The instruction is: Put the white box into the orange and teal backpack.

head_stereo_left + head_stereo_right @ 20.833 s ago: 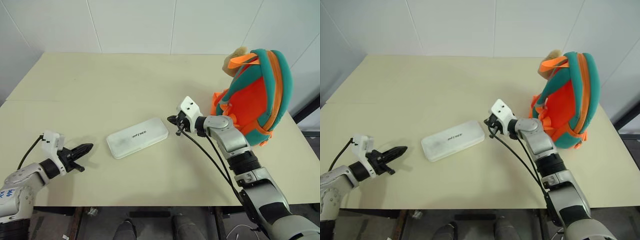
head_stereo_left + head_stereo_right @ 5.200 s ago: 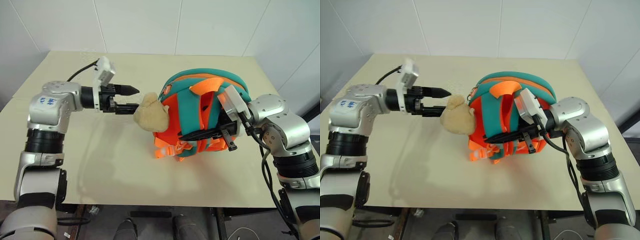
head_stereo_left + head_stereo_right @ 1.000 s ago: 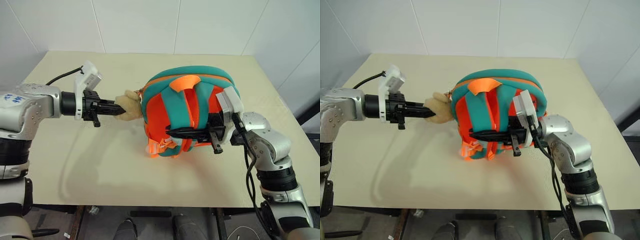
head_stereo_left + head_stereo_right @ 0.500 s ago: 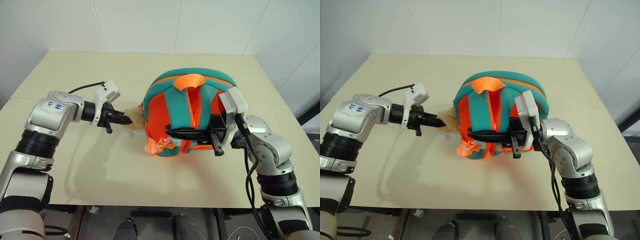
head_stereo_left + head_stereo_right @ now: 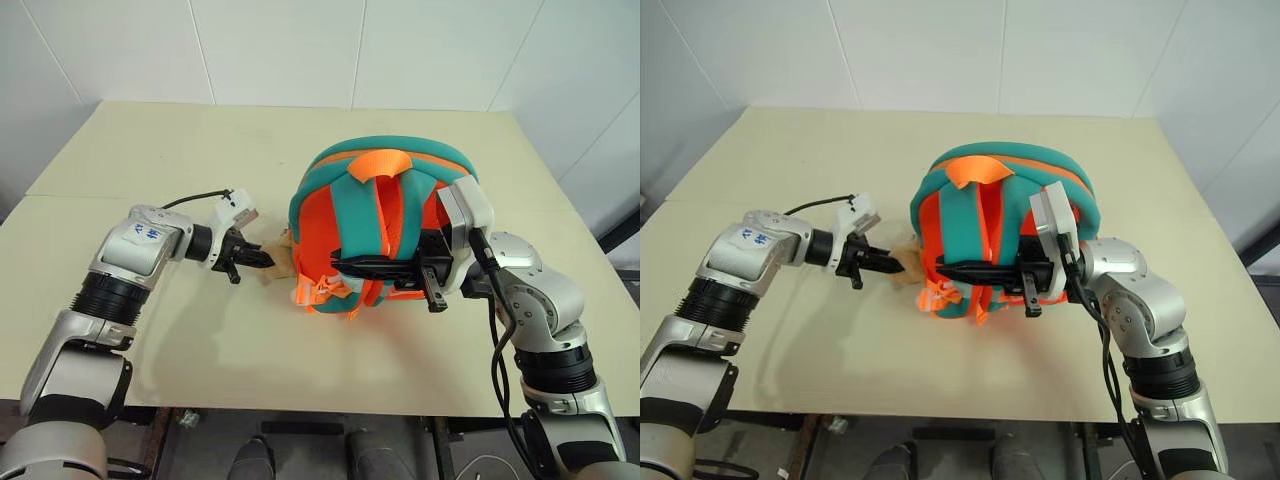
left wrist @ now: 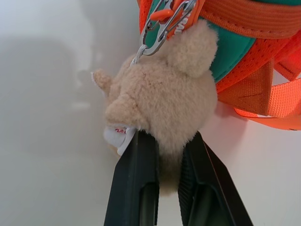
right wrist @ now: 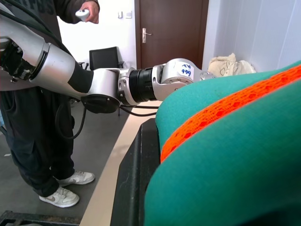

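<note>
Standing beside table (image 7: 106, 188): person (image 7: 33, 155), remote (image 7: 83, 14) in hand.

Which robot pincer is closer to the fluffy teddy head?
The left pincer: it is clamped right on the tan plush head. The right pincer is shut on the orange and teal backpack, at the shoulder straps.

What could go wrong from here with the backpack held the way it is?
The left pincer is shut on the plush head alone, which hangs from the backpack by a small clip; a pull might strain or unhook it. The right pincer is shut on a strap, so the backpack, which leans on that grip, might tip over once released.
</note>
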